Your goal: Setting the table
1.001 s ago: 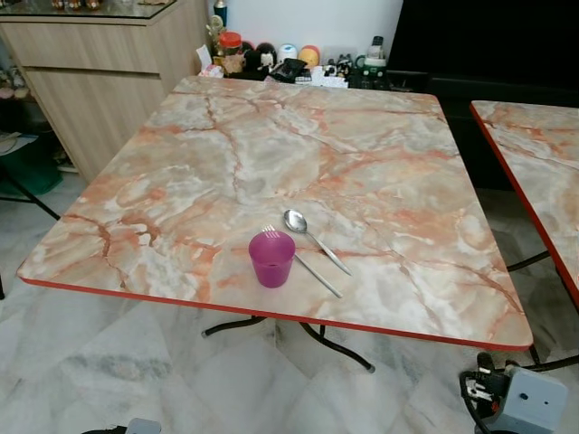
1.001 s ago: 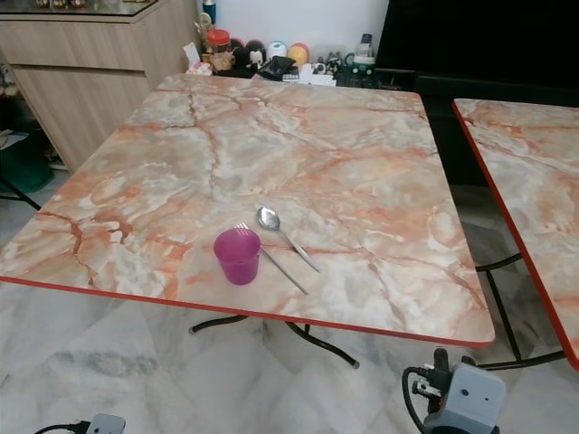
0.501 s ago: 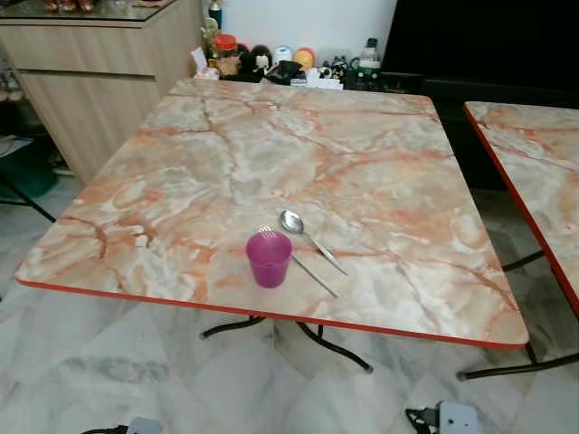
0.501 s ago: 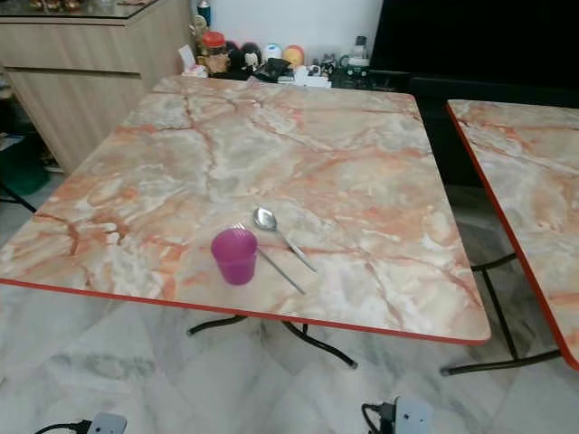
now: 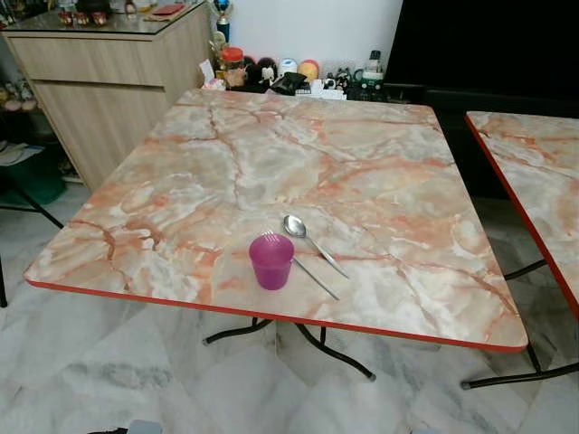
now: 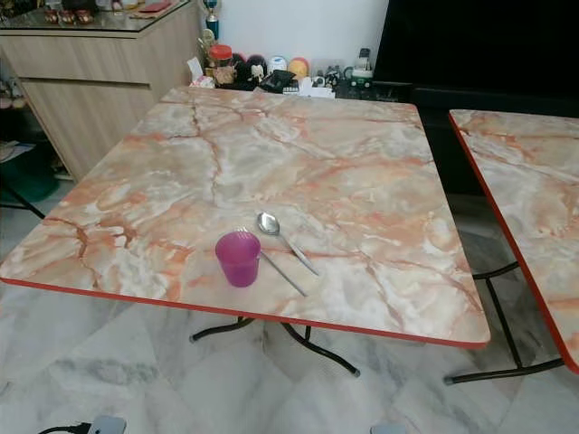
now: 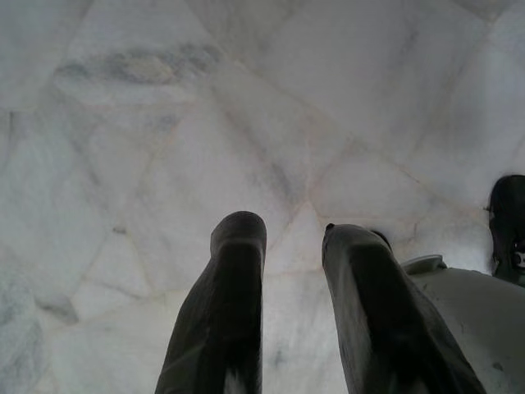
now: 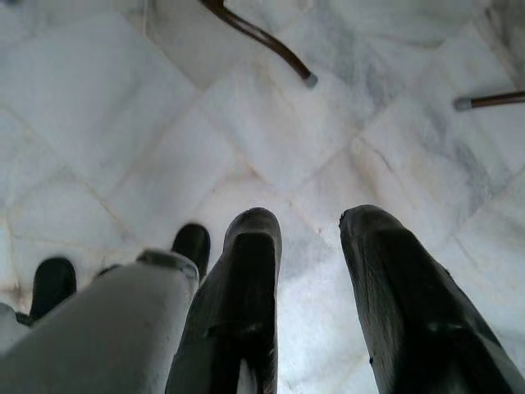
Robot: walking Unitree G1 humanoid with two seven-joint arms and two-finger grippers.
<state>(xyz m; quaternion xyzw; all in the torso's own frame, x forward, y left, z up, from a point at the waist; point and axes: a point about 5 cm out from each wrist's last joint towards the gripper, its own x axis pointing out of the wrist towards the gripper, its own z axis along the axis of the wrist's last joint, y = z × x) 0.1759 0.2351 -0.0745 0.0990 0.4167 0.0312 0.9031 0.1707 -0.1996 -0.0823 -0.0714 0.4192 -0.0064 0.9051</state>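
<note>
Table [image 5: 362,172]: a marble-patterned top with a red edge is taking up the middle of the head views, standing on dark metal legs.
Cup [image 5: 271,260]: a purple cup is standing upright in the lower centre of the frame, near the table's front edge.
Fork [image 5: 308,268]: it is lying just right of the cup, its tines peeking out behind the cup's rim and its handle slanting toward the lower right.
Spoon [image 5: 308,240]: it is lying just beyond the fork, nearly parallel to it, bowl toward the upper left.
Second table [image 5: 534,181]: another marble top is showing at the right edge of the frame.
Cabinet [image 5: 99,86]: a wooden unit is standing in the upper left.
Clutter [image 5: 289,74]: small jars and bottles are sitting behind the table's far edge.
Left gripper [image 7: 291,238]: it is hanging over the white marble floor [image 7: 164,123], jaws spread and holding nothing.
Right gripper [image 8: 308,226]: it is hanging over the same floor near a table leg [image 8: 262,37], jaws spread and holding nothing.
</note>
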